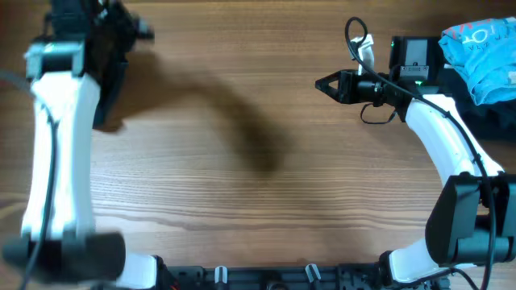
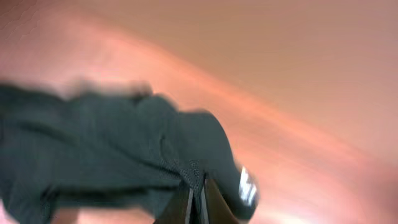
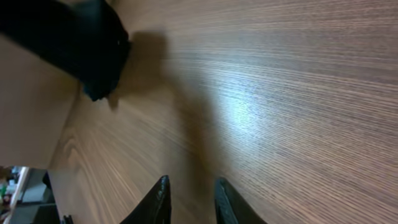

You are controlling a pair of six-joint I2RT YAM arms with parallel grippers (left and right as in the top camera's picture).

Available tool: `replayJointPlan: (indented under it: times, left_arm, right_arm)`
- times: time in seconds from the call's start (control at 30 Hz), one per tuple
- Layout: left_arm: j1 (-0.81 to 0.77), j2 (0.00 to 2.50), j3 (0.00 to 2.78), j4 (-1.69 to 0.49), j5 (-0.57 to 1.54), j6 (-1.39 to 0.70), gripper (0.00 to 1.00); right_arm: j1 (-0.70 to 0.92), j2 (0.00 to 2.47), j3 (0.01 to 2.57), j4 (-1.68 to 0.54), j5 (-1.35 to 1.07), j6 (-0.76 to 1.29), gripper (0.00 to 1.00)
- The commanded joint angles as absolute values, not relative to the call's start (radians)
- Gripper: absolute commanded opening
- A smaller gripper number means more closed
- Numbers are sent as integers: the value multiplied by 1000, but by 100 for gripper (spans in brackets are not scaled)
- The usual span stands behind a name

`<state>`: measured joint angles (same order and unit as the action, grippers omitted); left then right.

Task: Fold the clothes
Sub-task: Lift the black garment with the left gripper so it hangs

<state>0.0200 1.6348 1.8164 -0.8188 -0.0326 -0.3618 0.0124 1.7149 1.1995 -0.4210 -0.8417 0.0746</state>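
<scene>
Tabletop of wood grain, and at its far-left corner the black T-shirt hangs bunched from the left gripper, pinched tight on the cloth. Right gripper, fingers slightly apart and empty, sits well away; the shirt lies to its left. Motion blur hides the shirt's layout; white label just shows.
</scene>
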Motion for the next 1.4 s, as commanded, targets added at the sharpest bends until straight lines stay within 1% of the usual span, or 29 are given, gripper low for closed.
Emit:
replayJointPlan:
  times: [0.0, 0.03, 0.1, 0.23, 0.3, 0.33, 0.47, 0.57, 0.67, 0.8, 0.9, 1.0, 1.17, 1.37]
  left_arm:
    - [-67, 1466, 1866, -788, 41, -433, 4]
    - [-84, 1435, 1866, -776, 41, -459, 4]
    - [-112, 1396, 1866, -758, 41, -503, 4]
    - [-173, 1356, 1866, -720, 44, -572, 4]
    - [-197, 1355, 1866, -712, 68, -601, 4]
    - [-206, 1355, 1866, -709, 88, -615, 4]
    - [-244, 1357, 1866, -684, 123, -623, 4]
    - [-258, 1357, 1866, -638, 137, -670, 4]
    - [-274, 1357, 1866, -582, 175, -701, 4]
    - [-295, 1357, 1866, -535, 179, -772, 4]
    - [-306, 1354, 1866, -519, 234, -788, 4]
    - [-306, 1345, 1866, -523, 302, -798, 4]
    - [-306, 1291, 1866, -528, 377, -797, 4]
    - [-305, 1241, 1866, -565, 377, -786, 4]
  right_arm:
    - [15, 1658, 1206, -421, -933, 78, 24]
    - [15, 1632, 1206, -421, -961, 73, 26]
    - [15, 1576, 1206, -422, -999, 62, 35]
    - [16, 1398, 1206, -445, -1007, 48, 57]
    - [16, 1314, 1206, -456, -1000, 36, 64]
    - [16, 1281, 1206, -466, -991, 26, 65]
    - [17, 1187, 1206, -563, -941, -7, 68]
    - [47, 1193, 1197, -630, -915, -34, 70]
    - [102, 1218, 1183, -619, -908, -32, 70]
    - [194, 1270, 1183, -534, -841, -17, 70]
    - [277, 1317, 1183, -423, -726, -19, 70]
    - [306, 1368, 1183, -316, -695, -12, 71]
    - [306, 1443, 1183, -199, -701, 64, 74]
    - [307, 1493, 1183, -72, -891, 141, 73]
